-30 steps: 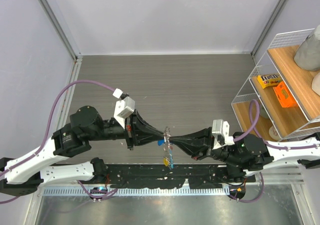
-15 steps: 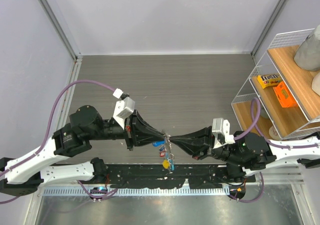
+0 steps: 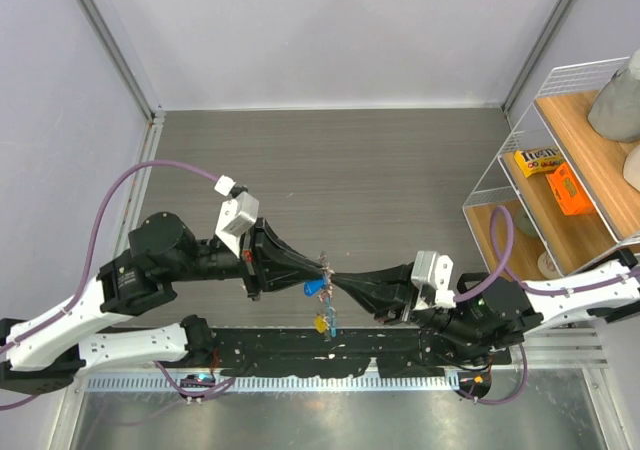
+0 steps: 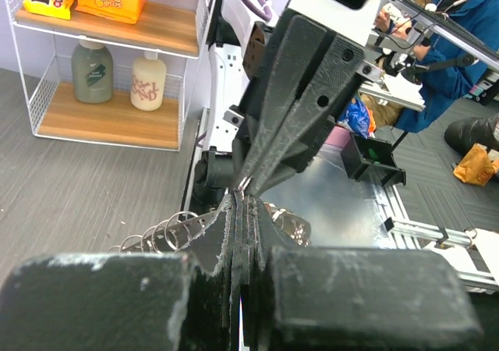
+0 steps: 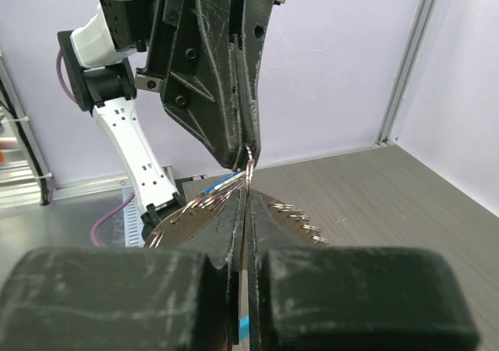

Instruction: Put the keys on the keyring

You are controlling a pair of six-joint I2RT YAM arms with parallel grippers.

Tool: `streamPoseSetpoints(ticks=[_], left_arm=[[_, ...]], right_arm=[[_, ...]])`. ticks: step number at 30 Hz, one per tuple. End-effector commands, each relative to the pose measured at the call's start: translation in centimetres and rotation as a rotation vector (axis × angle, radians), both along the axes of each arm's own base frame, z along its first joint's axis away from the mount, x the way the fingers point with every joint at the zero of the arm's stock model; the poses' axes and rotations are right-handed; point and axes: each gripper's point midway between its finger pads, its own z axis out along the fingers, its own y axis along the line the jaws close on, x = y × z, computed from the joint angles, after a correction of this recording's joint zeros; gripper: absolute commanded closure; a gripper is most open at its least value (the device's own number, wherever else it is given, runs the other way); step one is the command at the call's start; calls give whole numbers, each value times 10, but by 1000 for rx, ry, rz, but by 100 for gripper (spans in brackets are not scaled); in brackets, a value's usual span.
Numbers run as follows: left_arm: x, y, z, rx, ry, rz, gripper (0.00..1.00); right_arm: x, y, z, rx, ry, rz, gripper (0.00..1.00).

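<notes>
**Both arms meeting tip to tip above the near middle of the counter (image 3: 400, 180).** The keyring (image 3: 329, 271) is pinched between them, clear of the surface.

- **Left gripper (image 3: 319, 267):** it comes in from the left, jaws fully closed on the thin wire of the ring.
- **Right gripper (image 3: 341, 282):** its jaws are likewise closed flat. Its tips meet the ring from the right, just beside the left pair.
- **Pinch points:** the wrist views show silvery jagged loops fanning out from both. Exactly which turn of wire each pair holds cannot be told.
- **The keys (image 3: 322, 305):** they hang from the ring in a small bunch. A blue tag (image 3: 313, 289) sits nearer the ring and a yellow tag (image 3: 322, 322) lower, beside a light-blue strip (image 3: 332, 320). They look to be threaded on already, but the join is too small to confirm.
- **Handling, as a judgement:** ring and keys are light, hard and slick. The wire is springy and prone to twisting or slipping out of a flat pinch, and the hanging keys will swing. The best hold is on bare wire close to the opening, or on a key's flat head, never on the dangling tags.
</notes>
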Motion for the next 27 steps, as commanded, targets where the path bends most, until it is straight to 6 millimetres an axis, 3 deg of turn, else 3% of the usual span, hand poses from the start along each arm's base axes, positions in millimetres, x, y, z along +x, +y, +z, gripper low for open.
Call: streamPoseSetpoints(ticks=[1, 11, 27], left_arm=[[-5, 0, 15, -41, -1, -25, 100], [-5, 1, 15, -40, 8, -20, 100], [-6, -2, 13, -30, 6, -33, 100]], right_arm=[[10, -1, 25, 32, -76, -159, 94], [19, -1, 28, -14, -190, -347, 94], [28, -10, 31, -41, -210, -424, 94]])
